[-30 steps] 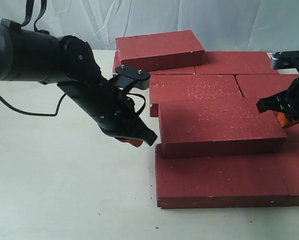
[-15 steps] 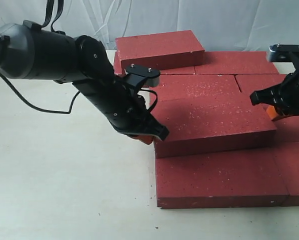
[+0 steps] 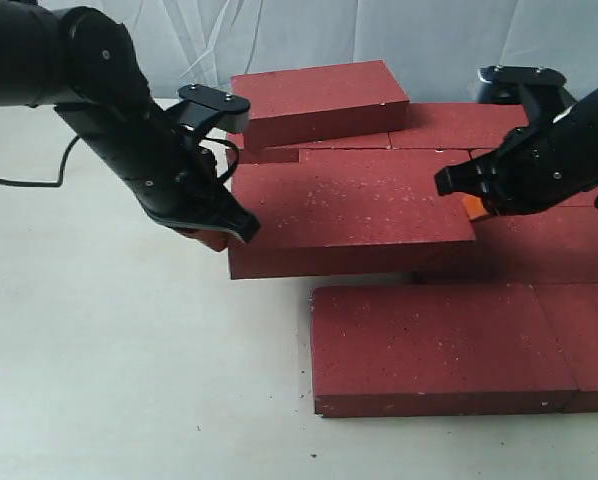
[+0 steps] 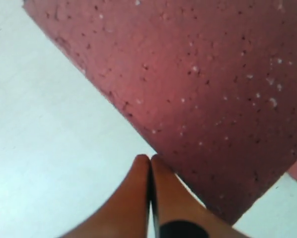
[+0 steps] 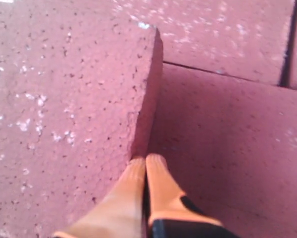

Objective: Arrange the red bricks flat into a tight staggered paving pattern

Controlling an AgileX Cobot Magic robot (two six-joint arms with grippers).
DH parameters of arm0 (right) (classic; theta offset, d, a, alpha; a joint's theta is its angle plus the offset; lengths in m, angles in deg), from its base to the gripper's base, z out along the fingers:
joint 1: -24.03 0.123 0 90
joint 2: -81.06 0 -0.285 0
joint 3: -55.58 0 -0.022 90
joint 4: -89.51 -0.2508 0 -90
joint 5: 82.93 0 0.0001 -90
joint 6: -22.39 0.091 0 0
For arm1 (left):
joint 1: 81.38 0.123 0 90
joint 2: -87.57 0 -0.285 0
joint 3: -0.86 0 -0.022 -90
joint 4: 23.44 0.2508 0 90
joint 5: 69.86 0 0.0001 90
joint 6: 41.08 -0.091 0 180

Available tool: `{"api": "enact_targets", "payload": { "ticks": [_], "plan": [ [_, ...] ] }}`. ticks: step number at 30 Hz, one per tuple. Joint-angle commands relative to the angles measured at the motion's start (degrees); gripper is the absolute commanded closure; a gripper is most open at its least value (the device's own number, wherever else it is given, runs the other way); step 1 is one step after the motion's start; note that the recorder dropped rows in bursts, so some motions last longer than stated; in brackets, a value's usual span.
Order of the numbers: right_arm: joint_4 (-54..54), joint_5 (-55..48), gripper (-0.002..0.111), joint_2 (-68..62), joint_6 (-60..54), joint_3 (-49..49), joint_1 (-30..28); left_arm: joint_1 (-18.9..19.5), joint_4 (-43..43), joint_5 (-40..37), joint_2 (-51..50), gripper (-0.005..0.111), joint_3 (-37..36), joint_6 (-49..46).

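Note:
Several red bricks lie flat at the right of the white table. One red brick [image 3: 349, 215] is held up above the others between my two grippers, overhanging to the left, and also shows in the wrist views [image 4: 198, 84] [image 5: 64, 99]. My left gripper [image 3: 217, 230] [image 4: 149, 159] is shut with nothing in it, its tips at that brick's left end. At the brick's right end face sits my right gripper [image 3: 469, 205] [image 5: 145, 161], shut and empty, its orange tips touching the face just above a lower brick [image 5: 228, 148]. Another brick [image 3: 319, 100] lies stacked at the back.
A long brick [image 3: 429, 345] and a second one [image 3: 584, 340] form the front row near the table's front edge. More bricks [image 3: 469, 125] lie in the back row. Bare white table [image 3: 109, 360] spreads to the left, and a white curtain hangs behind.
The top brick has been lifted and carried left and slightly back, now overhanging the table. The right gripper followed its right end leftward; the left gripper first closed in, then drew back left with the brick's end.

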Motion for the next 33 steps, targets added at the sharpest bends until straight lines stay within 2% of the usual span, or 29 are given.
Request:
{"api": "enact_targets", "payload": {
  "ticks": [1,18,28,33],
  "plan": [
    [-6.85,1.73,0.109,0.42,-0.69,1.75,7.12,2.99,-3.62,0.93,2.1,0.107,-1.3,0.23],
    [-8.9,3.55,0.109,-12.6,3.33,14.22,21.98,16.13,1.34,-5.14,4.82,0.107,-2.66,-2.08],
    [-10.62,3.68,0.109,-19.59,3.46,19.74,25.5,21.84,2.78,2.7,4.82,0.107,-9.54,-2.08],
    [-10.62,4.56,0.109,-22.04,3.46,19.74,25.5,21.83,3.04,8.92,4.71,0.107,-12.53,-2.2]
  ]
}}
